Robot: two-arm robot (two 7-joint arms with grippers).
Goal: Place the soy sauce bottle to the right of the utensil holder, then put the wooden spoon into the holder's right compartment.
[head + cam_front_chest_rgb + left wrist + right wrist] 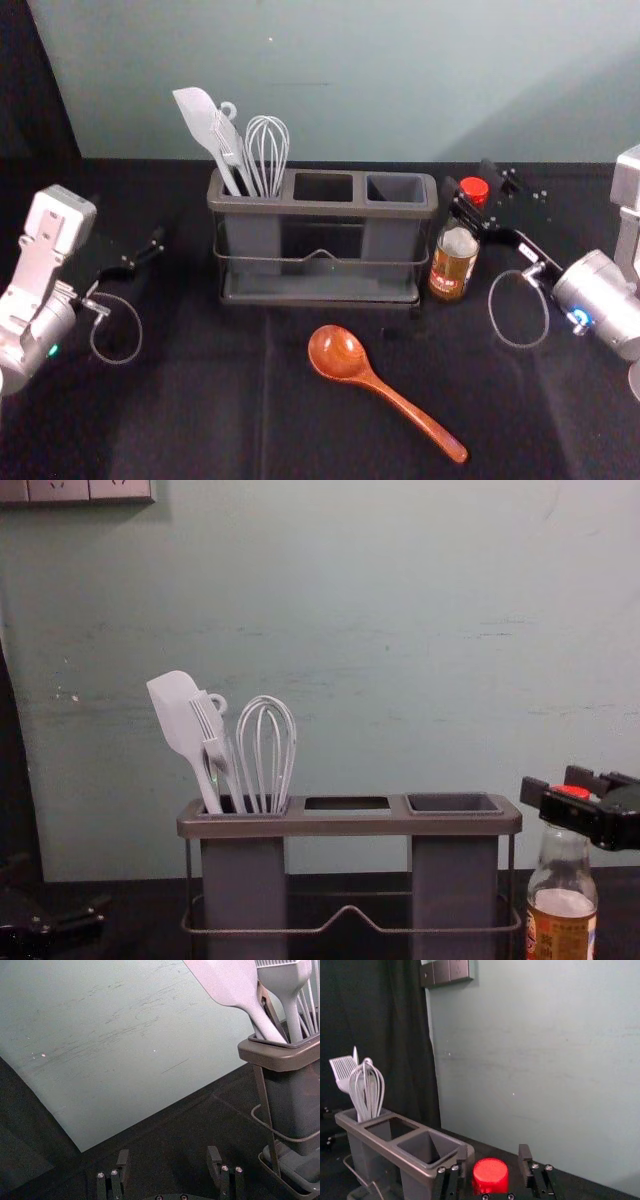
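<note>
My right gripper is at the neck of the soy sauce bottle, which stands upright just right of the utensil holder. In the right wrist view, the red cap lies between the fingers of my right gripper, with a gap showing on one side; the gripper is open. The wooden spoon lies on the table before the holder, bowl toward it. The holder's right compartment is empty. Parked at the left, my left gripper is open; its fingers stand apart in the left wrist view.
A white spatula, a brush and a whisk stand in the holder's left compartment. The middle compartment holds nothing. Behind the black-covered table rises a pale wall.
</note>
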